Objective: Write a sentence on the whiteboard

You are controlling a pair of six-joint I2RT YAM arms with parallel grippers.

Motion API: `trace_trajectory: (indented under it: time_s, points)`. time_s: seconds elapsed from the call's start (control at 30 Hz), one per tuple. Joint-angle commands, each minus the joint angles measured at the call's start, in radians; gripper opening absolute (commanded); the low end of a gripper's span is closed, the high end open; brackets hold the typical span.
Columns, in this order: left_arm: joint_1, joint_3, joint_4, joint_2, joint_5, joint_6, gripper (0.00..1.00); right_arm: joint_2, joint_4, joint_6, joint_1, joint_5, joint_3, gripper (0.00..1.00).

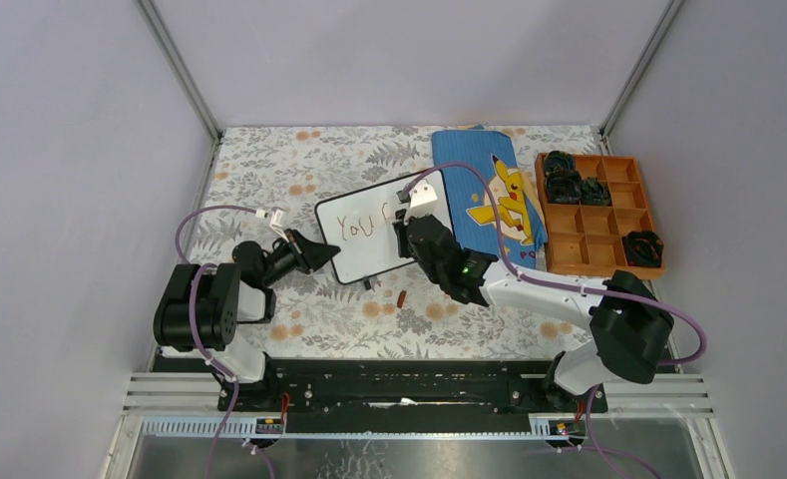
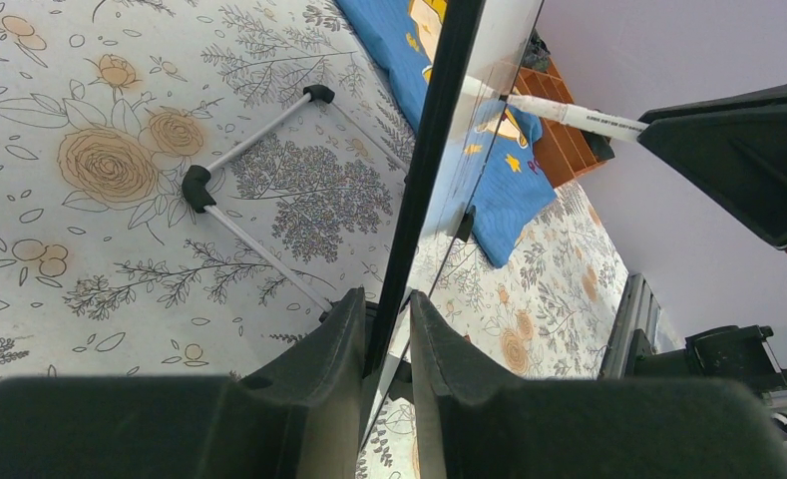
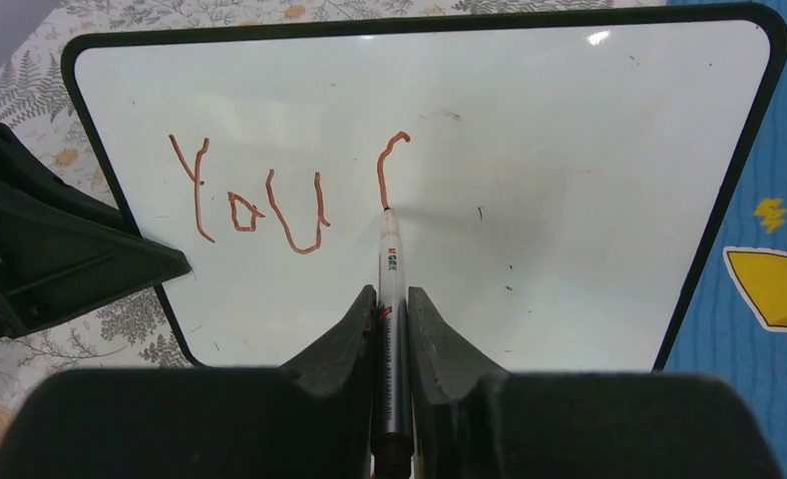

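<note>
The whiteboard (image 1: 381, 238) stands tilted on the floral table, its white face (image 3: 549, 180) turned toward my right wrist. My left gripper (image 1: 321, 253) is shut on the board's black left edge (image 2: 431, 160), which runs between its jaws (image 2: 387, 304). My right gripper (image 3: 391, 295) is shut on a white marker (image 3: 389, 257). The marker's tip touches the board at the lower end of a curved stroke. The sentence (image 3: 259, 200) reads "You" in red-brown, followed by that one stroke; it also shows from above (image 1: 357, 227).
A blue cloth (image 1: 484, 185) with a yellow cartoon figure lies behind the board. To its right a wooden compartment tray (image 1: 583, 246) holds black items. A small red-brown cap (image 1: 401, 297) lies in front of the board. The board's wire stand (image 2: 204, 185) rests on the table.
</note>
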Motion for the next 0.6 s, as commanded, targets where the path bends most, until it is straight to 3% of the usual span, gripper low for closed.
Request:
trace_trajectory:
  time_s: [0.0, 0.33, 0.57]
  points:
    - [-0.005, 0.011, -0.041, 0.009, -0.026, 0.040, 0.27, -0.033, -0.023, 0.009, 0.004, 0.009, -0.014, 0.00]
    - [-0.004, 0.012, -0.047, 0.008, -0.027, 0.043, 0.27, -0.050, -0.039, 0.008, 0.002, 0.111, -0.014, 0.00]
    - [-0.004, 0.013, -0.052, 0.008, -0.029, 0.043, 0.27, -0.099, -0.010, 0.010, 0.002, 0.096, -0.039, 0.00]
